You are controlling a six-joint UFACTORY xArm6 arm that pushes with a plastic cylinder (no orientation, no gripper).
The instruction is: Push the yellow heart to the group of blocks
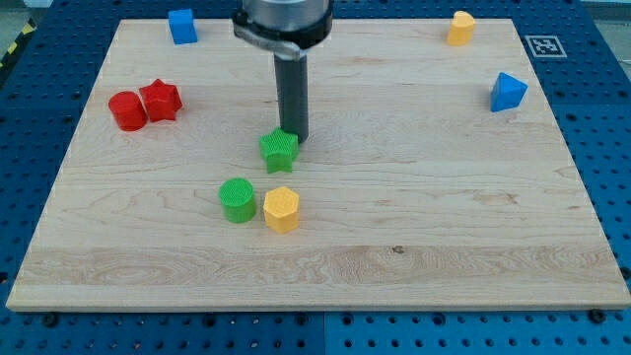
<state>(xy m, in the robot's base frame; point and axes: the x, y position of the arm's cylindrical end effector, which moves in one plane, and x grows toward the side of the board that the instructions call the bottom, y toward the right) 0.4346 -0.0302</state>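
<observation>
The yellow heart (459, 28) lies near the board's top right corner, alone. A loose group sits left of the centre: a green star (279, 151), a green cylinder (237, 199) and a yellow hexagon (281, 209). My tip (294, 136) is at the green star's upper right edge, touching it or nearly so. The tip is far to the left of and below the yellow heart.
A red cylinder (126, 110) and a red star (161, 100) touch each other at the view's left. A blue cube (181, 26) is at the top left. A blue triangular block (508, 91) is at the right. The wooden board (444, 247) lies on a blue perforated table.
</observation>
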